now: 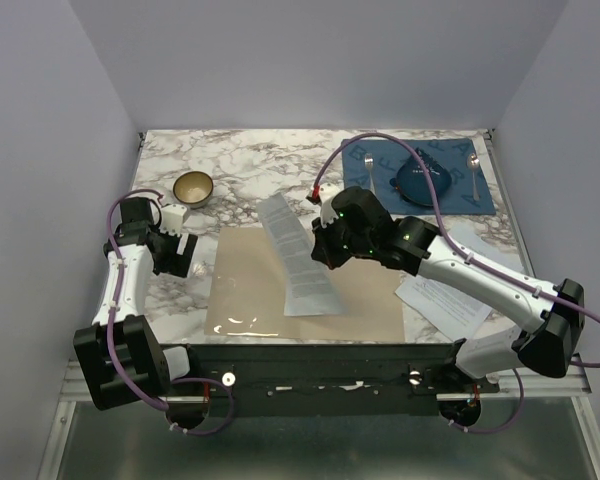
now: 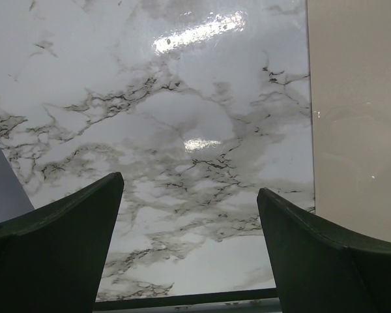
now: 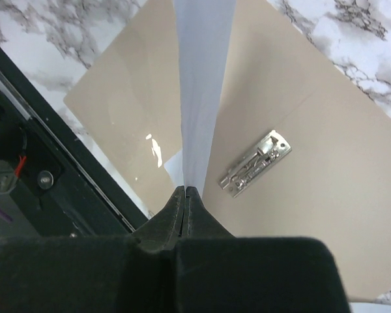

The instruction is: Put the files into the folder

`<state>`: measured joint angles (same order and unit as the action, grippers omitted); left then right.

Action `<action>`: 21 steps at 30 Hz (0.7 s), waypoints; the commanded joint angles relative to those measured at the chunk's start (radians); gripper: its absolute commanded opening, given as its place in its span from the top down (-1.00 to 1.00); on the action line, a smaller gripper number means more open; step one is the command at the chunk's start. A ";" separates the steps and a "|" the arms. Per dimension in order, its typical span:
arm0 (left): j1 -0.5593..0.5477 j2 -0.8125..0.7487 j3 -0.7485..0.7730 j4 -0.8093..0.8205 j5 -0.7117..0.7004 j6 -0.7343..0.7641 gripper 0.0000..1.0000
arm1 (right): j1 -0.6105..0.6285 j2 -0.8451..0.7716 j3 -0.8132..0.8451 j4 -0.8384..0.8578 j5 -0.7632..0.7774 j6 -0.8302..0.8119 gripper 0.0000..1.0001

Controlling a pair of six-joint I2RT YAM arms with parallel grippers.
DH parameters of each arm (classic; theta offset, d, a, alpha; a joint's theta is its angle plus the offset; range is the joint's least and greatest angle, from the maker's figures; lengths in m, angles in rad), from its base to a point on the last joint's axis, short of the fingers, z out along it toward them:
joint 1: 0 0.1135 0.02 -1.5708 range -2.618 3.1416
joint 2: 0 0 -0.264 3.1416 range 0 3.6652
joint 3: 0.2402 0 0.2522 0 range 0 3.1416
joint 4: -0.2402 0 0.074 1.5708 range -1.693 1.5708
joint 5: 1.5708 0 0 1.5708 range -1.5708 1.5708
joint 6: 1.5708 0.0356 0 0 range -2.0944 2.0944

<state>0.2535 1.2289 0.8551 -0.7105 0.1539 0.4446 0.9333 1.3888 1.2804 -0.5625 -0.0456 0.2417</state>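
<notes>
The right gripper (image 3: 186,192) is clamped shut on one sheet of the files (image 3: 202,78), which extends forward from its fingertips above the open folder (image 3: 313,215). The folder's metal clip (image 3: 256,163) lies on the card just beside and below those fingertips. The left gripper (image 2: 189,195) stands wide and holds nothing, over the bare marble table (image 2: 150,98), with the folder's edge in front of one finger.

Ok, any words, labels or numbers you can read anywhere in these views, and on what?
Nothing can be read.
Held sheet: printed lines, too small.
Loose sheets at right: printed lines, too small.
Blue placemat: pale marks, perhaps lettering, blurred.
Metal clip, folder: no marking visible.
</notes>
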 commanded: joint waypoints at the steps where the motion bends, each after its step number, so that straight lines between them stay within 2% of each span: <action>1: 0.006 -0.016 -0.016 0.011 -0.010 0.029 -0.98 | 0.007 -0.011 -0.003 -0.086 -0.017 -0.025 0.99; 12: 0.006 -0.026 -0.039 0.029 -0.019 0.034 -0.98 | 0.006 0.045 0.020 -0.140 -0.183 -0.070 0.99; 21: 0.007 -0.037 -0.048 0.032 -0.025 0.043 -0.98 | -0.002 0.137 0.071 -0.146 -0.203 -0.091 0.99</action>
<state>0.2535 1.2224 0.8196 -0.6899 0.1452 0.4507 0.9340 1.4914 1.3018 -0.6865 -0.2092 0.1802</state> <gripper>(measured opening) 0.988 0.011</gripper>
